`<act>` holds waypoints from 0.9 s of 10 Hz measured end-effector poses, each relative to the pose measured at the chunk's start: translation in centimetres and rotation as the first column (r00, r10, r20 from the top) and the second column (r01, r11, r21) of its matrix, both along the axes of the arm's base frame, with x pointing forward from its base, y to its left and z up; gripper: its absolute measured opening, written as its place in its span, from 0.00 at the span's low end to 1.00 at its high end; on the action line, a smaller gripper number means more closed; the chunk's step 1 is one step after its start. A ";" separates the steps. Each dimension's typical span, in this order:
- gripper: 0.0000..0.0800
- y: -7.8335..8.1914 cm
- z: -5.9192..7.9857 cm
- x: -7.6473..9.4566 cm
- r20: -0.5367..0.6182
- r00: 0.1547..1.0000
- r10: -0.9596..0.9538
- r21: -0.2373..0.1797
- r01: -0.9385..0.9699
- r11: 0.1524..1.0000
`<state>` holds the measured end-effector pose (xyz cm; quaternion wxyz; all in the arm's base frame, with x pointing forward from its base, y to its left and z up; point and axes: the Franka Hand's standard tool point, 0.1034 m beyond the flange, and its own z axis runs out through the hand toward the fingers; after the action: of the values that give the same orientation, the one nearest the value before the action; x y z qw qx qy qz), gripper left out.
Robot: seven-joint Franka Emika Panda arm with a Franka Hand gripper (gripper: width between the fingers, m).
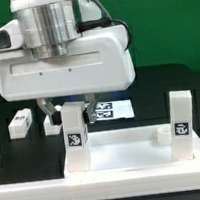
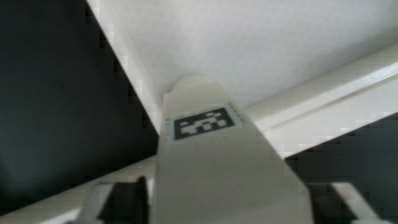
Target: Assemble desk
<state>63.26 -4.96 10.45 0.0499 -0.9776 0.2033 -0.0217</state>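
The white desk tabletop (image 1: 129, 153) lies at the front with its raised rim up. Two white square legs stand upright at its near corners: one (image 1: 74, 139) at the exterior view's left, the other (image 1: 179, 119) at its right. A third leg (image 1: 20, 123) lies loose on the black table at the far left. My gripper (image 1: 69, 113) hangs over the left upright leg, a finger on each side of its top. In the wrist view that tagged leg (image 2: 210, 130) fills the space between my gripper's (image 2: 228, 205) dark fingers (image 2: 128, 200), which lie against its sides. The tabletop (image 2: 302, 50) lies beyond.
The marker board (image 1: 111, 111) lies flat behind the tabletop. Black table surface (image 1: 176, 79) surrounds the parts. The arm's large white body hides much of the back middle.
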 end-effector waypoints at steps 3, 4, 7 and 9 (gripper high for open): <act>0.36 -0.1 -0.1 0.0 -0.024 0.969 -0.244 0.015 0.244 0.970; 0.36 -0.1 -0.1 0.0 -0.039 0.925 -0.379 0.020 0.380 0.925; 0.36 -0.2 -0.1 0.0 -0.107 0.655 -0.748 0.053 0.755 0.654; 0.36 -0.2 0.0 0.0 -0.179 0.399 -0.899 0.069 0.917 0.393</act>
<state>63.31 -5.17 10.43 0.0950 -0.7005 0.7069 0.0254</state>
